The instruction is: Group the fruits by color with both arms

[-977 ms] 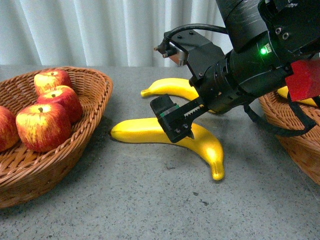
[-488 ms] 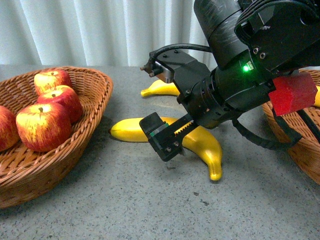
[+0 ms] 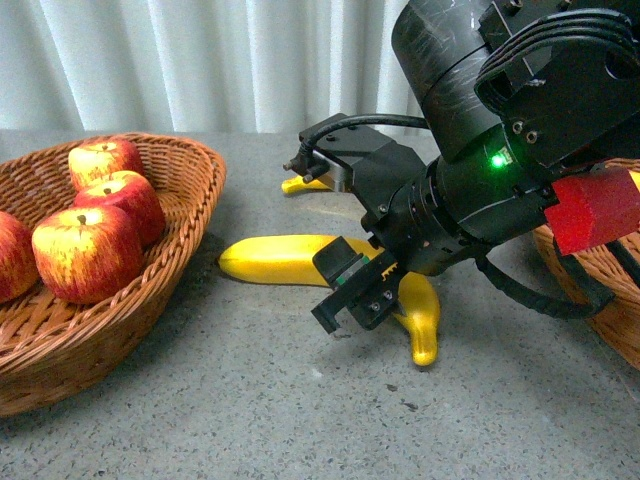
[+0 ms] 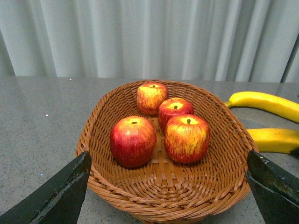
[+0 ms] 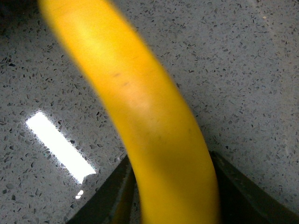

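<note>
The near banana point(image 3: 275, 260) lies flat in the middle of the desk point(image 3: 250, 400). Its curved end is under the right gripper point(image 3: 375, 300), whose fingers point(image 5: 229, 200) flank it closely on both sides; I cannot tell whether they press it. The far banana point(image 4: 266, 100) lies behind it, toward the desk's far edge. At the left edge a wicker basket point(image 3: 195, 195) holds four apples point(image 4: 187, 137). The left gripper point(image 4: 168, 161) hangs before this basket, fingers spread wide. A second wicker basket point(image 3: 610, 340) sits at the right edge.

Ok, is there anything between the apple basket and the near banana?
Nothing. The front view shows only a narrow strip of bare table between the basket and the banana.
</note>
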Tool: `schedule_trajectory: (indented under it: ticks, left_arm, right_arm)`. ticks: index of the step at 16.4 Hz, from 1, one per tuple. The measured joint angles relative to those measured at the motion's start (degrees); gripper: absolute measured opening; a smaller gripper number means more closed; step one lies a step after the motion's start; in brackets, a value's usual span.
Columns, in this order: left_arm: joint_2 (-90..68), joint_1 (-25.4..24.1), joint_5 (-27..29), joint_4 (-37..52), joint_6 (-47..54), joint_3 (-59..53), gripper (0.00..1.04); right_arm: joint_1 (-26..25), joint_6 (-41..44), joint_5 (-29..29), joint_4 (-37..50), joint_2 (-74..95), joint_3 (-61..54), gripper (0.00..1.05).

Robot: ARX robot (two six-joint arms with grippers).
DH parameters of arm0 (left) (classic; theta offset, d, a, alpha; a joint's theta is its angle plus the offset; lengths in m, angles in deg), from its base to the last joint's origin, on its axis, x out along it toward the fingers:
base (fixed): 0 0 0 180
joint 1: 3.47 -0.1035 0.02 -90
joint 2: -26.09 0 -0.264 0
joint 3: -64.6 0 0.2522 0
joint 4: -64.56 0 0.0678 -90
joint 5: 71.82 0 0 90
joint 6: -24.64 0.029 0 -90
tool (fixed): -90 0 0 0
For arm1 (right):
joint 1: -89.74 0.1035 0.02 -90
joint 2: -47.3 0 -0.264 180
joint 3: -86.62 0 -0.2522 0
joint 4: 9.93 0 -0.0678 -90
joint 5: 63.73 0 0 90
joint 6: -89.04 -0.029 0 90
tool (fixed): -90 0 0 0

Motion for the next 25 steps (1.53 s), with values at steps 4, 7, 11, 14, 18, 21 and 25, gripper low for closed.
schedule_trajectory:
  ticks: [4, 7, 11, 14, 18, 21, 25]
  left_arm:
    - [0.00, 0.00, -0.02, 0.00, 0.00, 0.00, 0.98]
    - [0.00, 0.00, -0.04, 0.00, 0.00, 0.00, 0.98]
    - [0.00, 0.00, -0.02, 0.00, 0.00, 0.00, 0.98]
    - [0.00, 0.00, -0.02, 0.00, 0.00, 0.00, 0.98]
    - [0.00, 0.00, -0.02, 0.00, 0.00, 0.00, 0.98]
    - [-0.02, 0.00, -0.02, 0.00, 0.00, 0.00, 0.98]
    - [-0.02, 0.00, -0.02, 0.00, 0.00, 0.00, 0.98]
  right_arm:
    - [-1.90, -0.15, -1.20, 2.45, -1.03, 0.11, 0.36]
    - [-7.78, -2.67, -4.50, 8.94, -9.16, -0.07, 0.36]
    - [-19.04, -1.29, -4.42, 11.32, -24.46, -6.62, 0.36]
    - [-29.46, 4.52, -2.62, 8.59, -24.96, -15.41, 0.36]
    - [-33.18, 10.25, -4.33, 5.57, -28.37, -19.34, 0.44]
    - [-29.90, 10.88, -3.91, 6.40, -29.46, -17.64, 0.80]
    - [-20.15, 8.09, -2.38, 10.78, -22.21, -7.80, 0.98]
